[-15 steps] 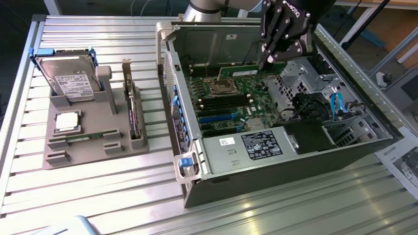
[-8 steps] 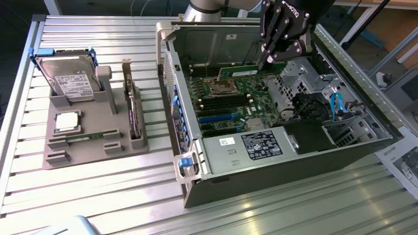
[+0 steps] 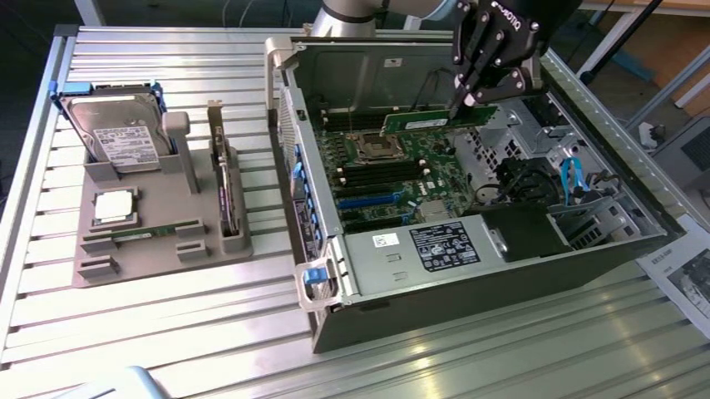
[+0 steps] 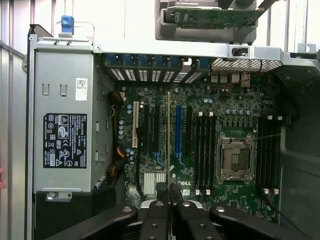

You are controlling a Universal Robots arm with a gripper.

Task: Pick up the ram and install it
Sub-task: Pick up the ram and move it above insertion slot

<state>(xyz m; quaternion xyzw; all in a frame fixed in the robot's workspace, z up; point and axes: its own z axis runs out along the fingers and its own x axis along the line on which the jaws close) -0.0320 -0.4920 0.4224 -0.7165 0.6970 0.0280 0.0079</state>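
Desk: a slatted metal surface is carrying all the parts; its ribs are giving small items an uneven seat.
Parts tray: is sitting at the exterior view's left, holding a hard drive, a processor chip and an upright expansion card.
Computer case: is lying open just beside the tray, exposing the motherboard.
Ram: is hanging level above the motherboard, inside the case walls, and is apparently not seated in any slot.
Hand: is clenching the ram's upper edge, toward the end at the exterior view's right.
Handling: the stick is judged to be light, stiff and thin. Its chips and lower contact edge are likely fragile, so the upper edge is serving as the safe hold, leaving the contacts free.
Room: the case walls, the power supply and the blue cables are crowding the space around the board.
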